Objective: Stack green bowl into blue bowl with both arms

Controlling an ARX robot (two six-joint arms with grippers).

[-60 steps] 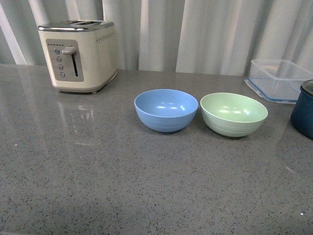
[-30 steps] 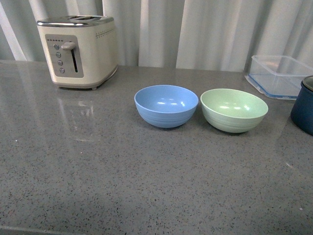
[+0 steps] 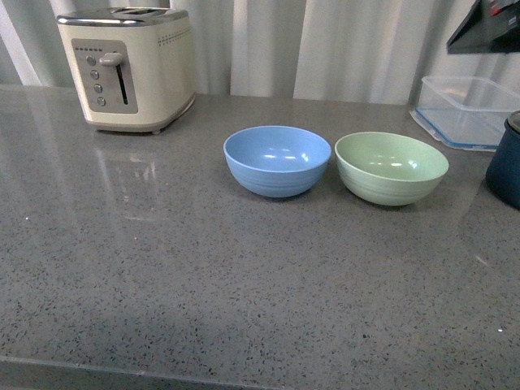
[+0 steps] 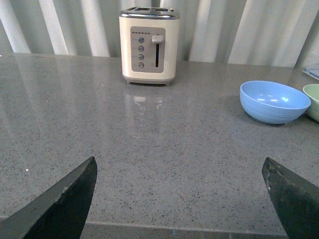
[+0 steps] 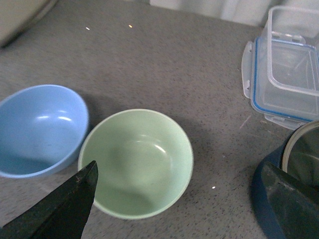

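- Two grippers, both empty: nearest the camera, the left gripper (image 4: 178, 164) hangs low over the front of the grey counter (image 3: 244, 292). Its fingers (image 4: 65, 199) are spread wide over bare stone, well short of either bowl.
- Mid-counter, the blue bowl (image 3: 277, 160) and green bowl (image 3: 391, 166) stand upright and empty, side by side. Blue is on the robot's left and green on its right, with their rims just beside each other; whether they touch cannot be told.
- Above the green bowl hovers the right gripper (image 5: 179, 169), fingers (image 5: 60, 209) far apart and holding nothing. This looks like an approach to the bowl on its own side. From the front, only a black piece of the right arm (image 3: 483, 28) shows in the top corner.
- Stacking has not begun. The blue bowl lies towards the left arm's side, probably so that arm can steady it while the right carries the green one across.
- Just beyond the green bowl on the right, a navy pot (image 3: 505, 158) and a clear container (image 3: 467, 110) crowd that flank, leaving the right arm little room.
- Farthest back, a cream toaster (image 3: 126, 69) stands before the pale curtain (image 3: 341, 49), well apart from both bowls.
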